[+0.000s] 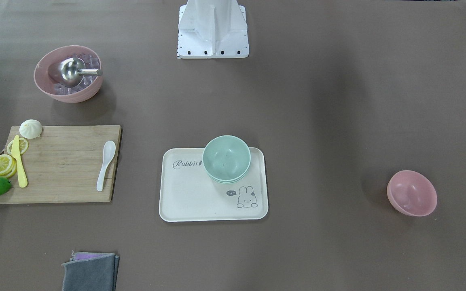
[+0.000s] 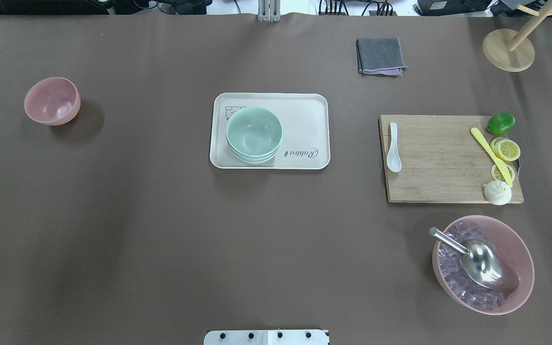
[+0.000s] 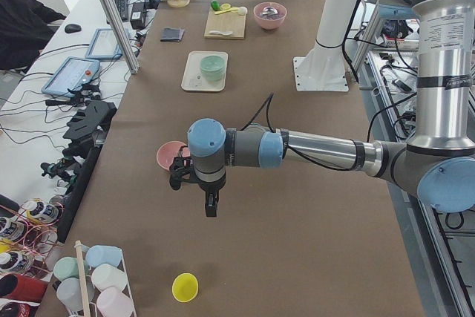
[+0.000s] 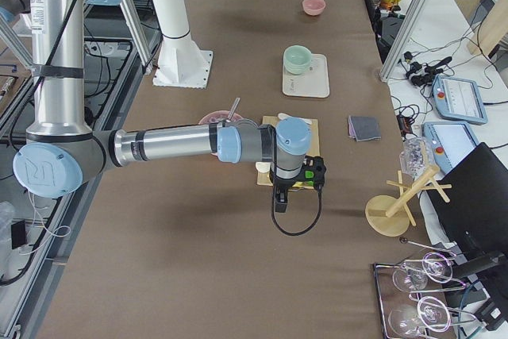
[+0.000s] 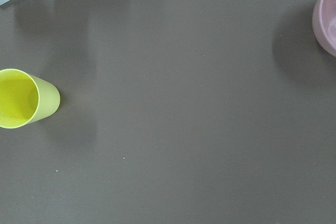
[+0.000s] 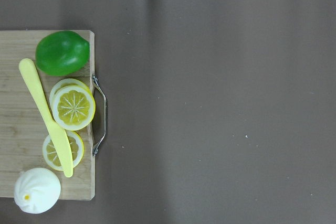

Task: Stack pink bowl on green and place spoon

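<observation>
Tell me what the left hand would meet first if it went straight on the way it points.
The left hand points down; likely bare table first, between the yellow cup and the pink bowl, touching neither. Depth is unclear.

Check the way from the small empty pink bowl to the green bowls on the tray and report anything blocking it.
Nothing visible blocks it. Only bare brown tabletop lies between the small empty pink plastic bowl and the stacked mint-green bowls on the cream rectangular tray. The top green bowl is empty.
</observation>
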`<state>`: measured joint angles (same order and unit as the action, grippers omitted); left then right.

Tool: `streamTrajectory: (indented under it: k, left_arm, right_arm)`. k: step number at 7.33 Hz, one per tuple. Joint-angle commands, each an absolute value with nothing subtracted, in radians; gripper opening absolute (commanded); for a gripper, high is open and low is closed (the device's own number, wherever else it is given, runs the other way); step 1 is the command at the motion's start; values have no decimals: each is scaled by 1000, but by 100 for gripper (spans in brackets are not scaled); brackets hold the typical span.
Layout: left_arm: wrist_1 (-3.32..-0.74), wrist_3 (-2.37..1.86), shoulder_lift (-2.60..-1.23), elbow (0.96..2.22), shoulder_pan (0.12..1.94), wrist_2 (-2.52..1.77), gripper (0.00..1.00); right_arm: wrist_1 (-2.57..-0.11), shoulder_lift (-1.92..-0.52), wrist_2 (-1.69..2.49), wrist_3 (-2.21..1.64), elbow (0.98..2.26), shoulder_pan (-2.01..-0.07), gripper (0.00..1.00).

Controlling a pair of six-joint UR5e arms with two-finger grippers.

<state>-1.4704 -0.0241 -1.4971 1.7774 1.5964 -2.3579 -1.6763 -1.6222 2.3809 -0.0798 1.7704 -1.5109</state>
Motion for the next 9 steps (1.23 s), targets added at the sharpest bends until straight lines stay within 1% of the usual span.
streamTrajectory:
  k: [1, 5, 9]
  left_arm:
    - [-1470, -23, -1500, 1776, 1597, -2358, 98]
    - [-1468, -29, -1488, 1790, 1597, -2364, 98]
    - [-1470, -29, -1511, 1784, 1594, -2361, 98]
  right_arm:
    - [-1677, -1620, 2385, -86, 1779, -1511, 100]
    - [-1675, -1624, 2381, -86, 1790, -1511, 100]
    - [-1675, -1621, 2381, -87, 1786, -1511, 100]
